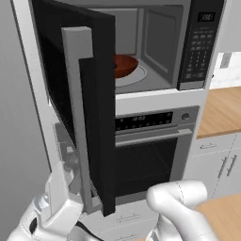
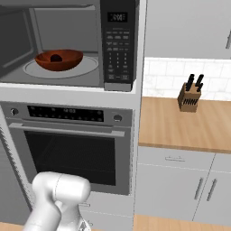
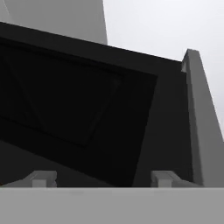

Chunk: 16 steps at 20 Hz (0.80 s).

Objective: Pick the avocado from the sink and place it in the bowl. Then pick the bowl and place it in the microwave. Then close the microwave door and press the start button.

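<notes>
Hand view puts my jaws close against the outer face of the microwave door [image 3: 87, 109], the silver handle [image 3: 203, 131] off toward one side; the two fingertips [image 3: 41, 178] stand apart with nothing between them, so I read the jaws as released and empty. From the base views, the bowl [image 2: 59, 59] sits on the turntable inside the microwave [image 1: 155, 52] with the avocado [image 2: 56, 57] in it, so placement looks done and closing the door is the step in hand. The door hangs wide open, edge-on to the left base view. Risks, as I judge them: pushing near the hinge side would give little swing and let my fingers skid along the glass; pushing too briskly could bounce the door back unlatched; and if it stays ajar, pressing start on the keypad [image 2: 118, 54] would likely do nothing. The oven [image 2: 72, 149] below is not my target.
</notes>
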### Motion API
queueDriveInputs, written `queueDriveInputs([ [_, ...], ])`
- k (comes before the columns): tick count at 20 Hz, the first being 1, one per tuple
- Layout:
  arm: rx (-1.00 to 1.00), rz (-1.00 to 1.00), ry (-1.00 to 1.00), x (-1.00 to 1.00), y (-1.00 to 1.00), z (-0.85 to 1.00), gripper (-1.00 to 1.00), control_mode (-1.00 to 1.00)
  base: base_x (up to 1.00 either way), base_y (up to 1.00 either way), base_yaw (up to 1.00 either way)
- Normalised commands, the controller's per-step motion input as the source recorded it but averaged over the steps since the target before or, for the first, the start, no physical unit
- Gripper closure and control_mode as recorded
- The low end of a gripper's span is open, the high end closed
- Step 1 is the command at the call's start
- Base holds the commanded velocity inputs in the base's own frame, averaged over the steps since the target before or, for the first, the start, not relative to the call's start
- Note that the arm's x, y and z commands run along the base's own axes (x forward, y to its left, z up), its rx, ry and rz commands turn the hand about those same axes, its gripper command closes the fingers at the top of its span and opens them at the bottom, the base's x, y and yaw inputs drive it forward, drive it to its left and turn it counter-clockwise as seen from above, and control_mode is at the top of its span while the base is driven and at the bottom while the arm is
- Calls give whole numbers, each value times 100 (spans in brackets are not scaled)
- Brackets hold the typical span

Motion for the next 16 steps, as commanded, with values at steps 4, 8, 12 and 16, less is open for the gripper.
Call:
queueDriveInputs([
  [4, 29, 30, -13, -49, -100, 27, -100, -100, 0, 0, 0],
  [8, 27, 38, -4, -10, -100, 28, -100, -100, 0, 0, 0],
  [12, 26, 40, 0, 21, -94, 41, -100, -100, 0, 0, 0],
  [16, 23, 39, 1, 77, -58, 59, -100, -100, 0, 0, 0],
])
